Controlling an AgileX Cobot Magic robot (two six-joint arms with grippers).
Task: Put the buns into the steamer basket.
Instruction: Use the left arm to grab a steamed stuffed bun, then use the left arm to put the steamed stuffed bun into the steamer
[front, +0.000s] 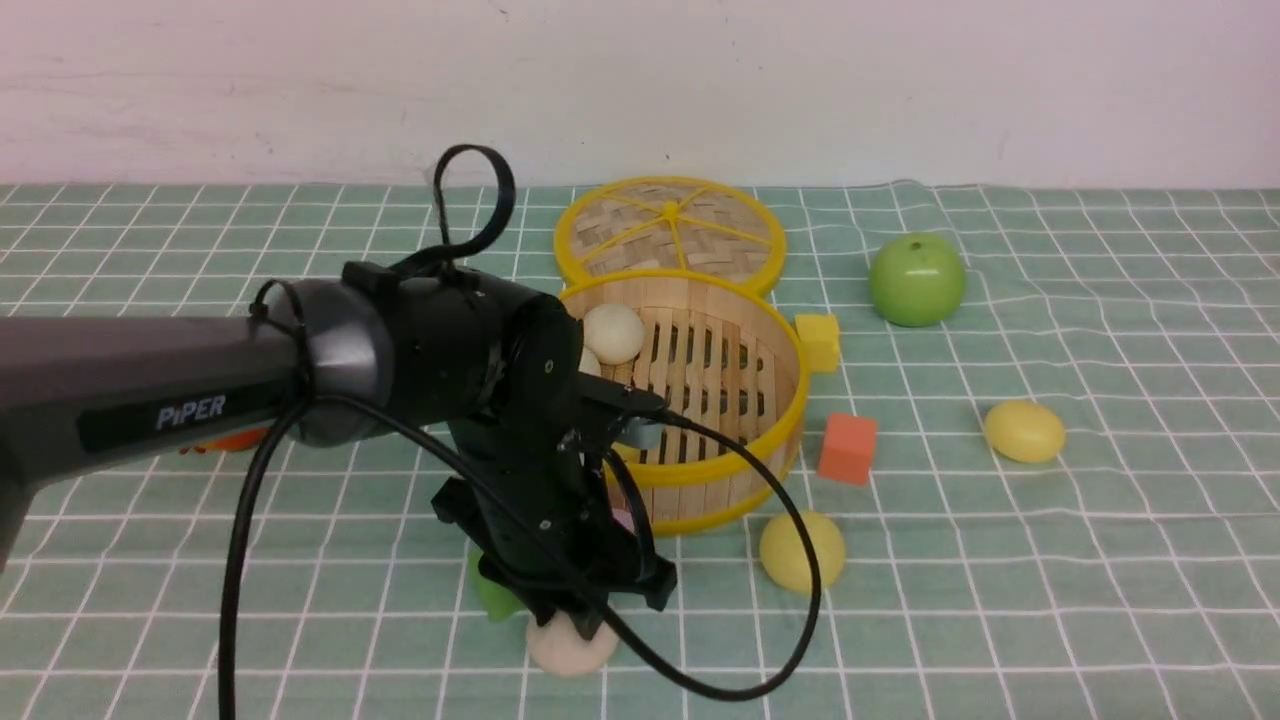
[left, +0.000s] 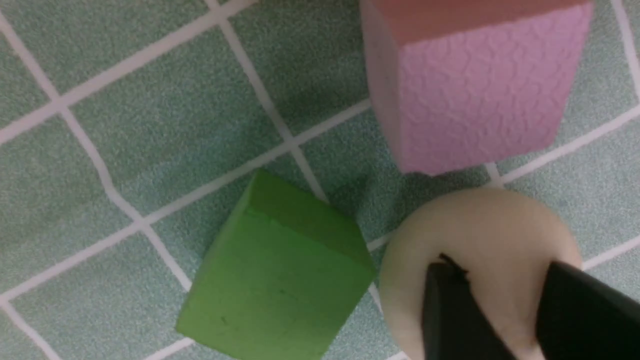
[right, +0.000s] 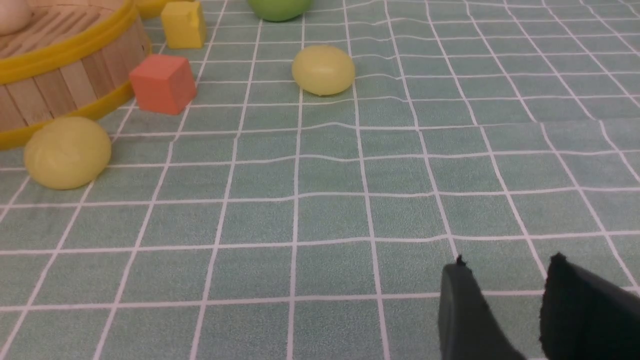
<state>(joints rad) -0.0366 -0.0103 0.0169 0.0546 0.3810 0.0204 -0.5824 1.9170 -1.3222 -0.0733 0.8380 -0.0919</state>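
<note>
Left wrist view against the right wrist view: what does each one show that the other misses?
Only the left wrist view shows the pink cube, the green cube and a beige bun right under the left claw. Only the right wrist view shows the steamer basket, two yellow buns, the orange cube, the yellow cube and the empty right claw. Both show the green checked cloth.

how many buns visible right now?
4 clearly: a beige bun in the steamer basket, a second beige bun under the left tool, a yellow bun at the basket's near rim, another yellow bun further right, nearer than the apple. The arm may hide more.
</note>
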